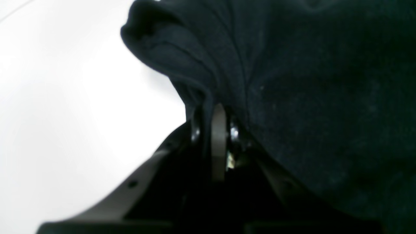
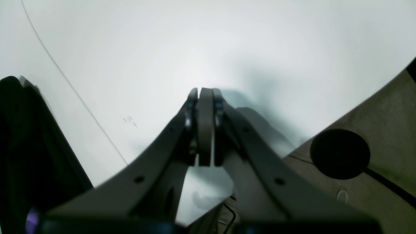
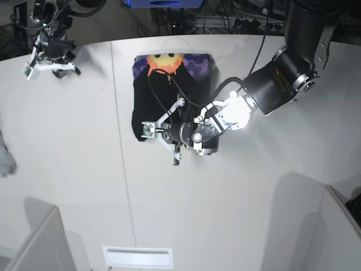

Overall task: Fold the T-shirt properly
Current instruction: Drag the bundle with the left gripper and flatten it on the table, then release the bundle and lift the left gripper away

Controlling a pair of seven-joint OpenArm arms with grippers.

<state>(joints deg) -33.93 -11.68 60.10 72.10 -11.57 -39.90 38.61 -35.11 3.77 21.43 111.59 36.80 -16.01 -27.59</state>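
The black T-shirt [image 3: 169, 90] lies folded at the table's middle back, with its orange sun print on purple [image 3: 169, 61] showing at the far end. My left gripper [image 3: 167, 133] is over the shirt's near edge. In the left wrist view it [image 1: 217, 112] is shut on a bunched fold of the black cloth [image 1: 308, 97]. My right gripper [image 3: 55, 53] is at the far left of the table, away from the shirt. It [image 2: 205, 94] is shut and empty above bare white table. A dark cloth edge with a purple spot [image 2: 19, 146] shows at the left of the right wrist view.
The white table [image 3: 254, 197] has a seam line [image 3: 121, 169] left of the shirt. A small pale grey cloth [image 3: 4, 159] lies at the left edge. Grey panels [image 3: 34, 243] stand at the near corners. Cables and equipment sit behind the table.
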